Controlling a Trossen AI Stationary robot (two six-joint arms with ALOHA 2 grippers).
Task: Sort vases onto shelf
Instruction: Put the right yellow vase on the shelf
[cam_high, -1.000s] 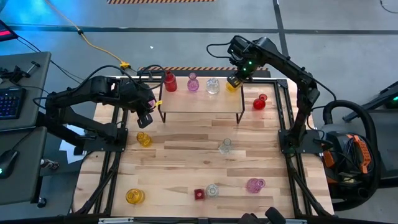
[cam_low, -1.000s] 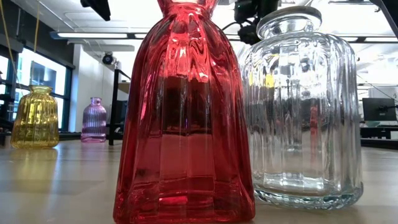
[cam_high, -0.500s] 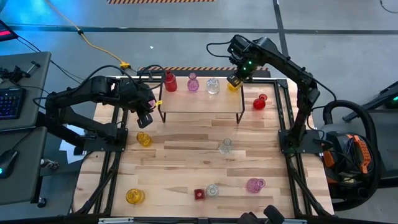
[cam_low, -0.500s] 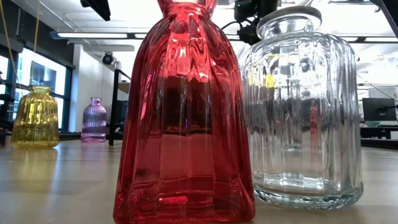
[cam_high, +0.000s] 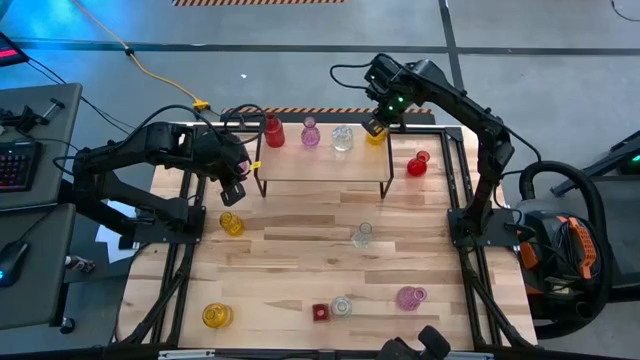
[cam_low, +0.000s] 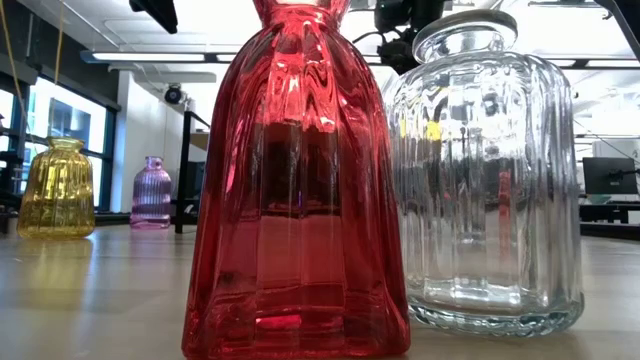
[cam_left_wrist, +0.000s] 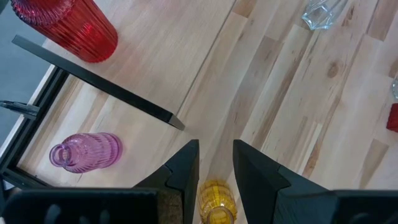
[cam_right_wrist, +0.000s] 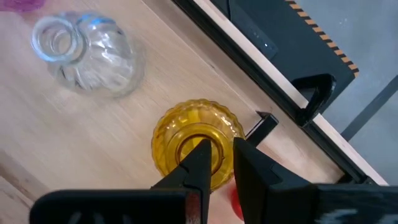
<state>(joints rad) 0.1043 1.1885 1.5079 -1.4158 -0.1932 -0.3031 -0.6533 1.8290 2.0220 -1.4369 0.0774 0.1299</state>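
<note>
Right now the right gripper (cam_high: 374, 127) hangs over the shelf's (cam_high: 320, 160) right end, directly above a yellow vase (cam_right_wrist: 198, 142) standing there. In the right wrist view its jaws are narrow, one finger at the vase's mouth, but whether they pinch the rim or have just let go is hard to tell; likely the placing step is finishing. The vase is upright, long axis vertical, mouth pointing up at the camera. Beside it on the shelf sit a clear vase (cam_high: 342, 139), a pink vase (cam_high: 310, 133) and a red vase (cam_high: 273, 131), all upright in a row.

The left gripper (cam_left_wrist: 216, 163) hovers off the shelf's left end, jaws part open and empty, above another yellow vase (cam_high: 231, 223) on the table (cam_high: 300, 260); in the left wrist view that vase shows between the fingers, below them and apart from them.

Next move, as I judge it: the right arm lifts straight up clear of the rim so nothing tips, then goes for the round red vase (cam_high: 418, 164) on the table just right of the shelf. Several more vases wait near the table's front edge.
</note>
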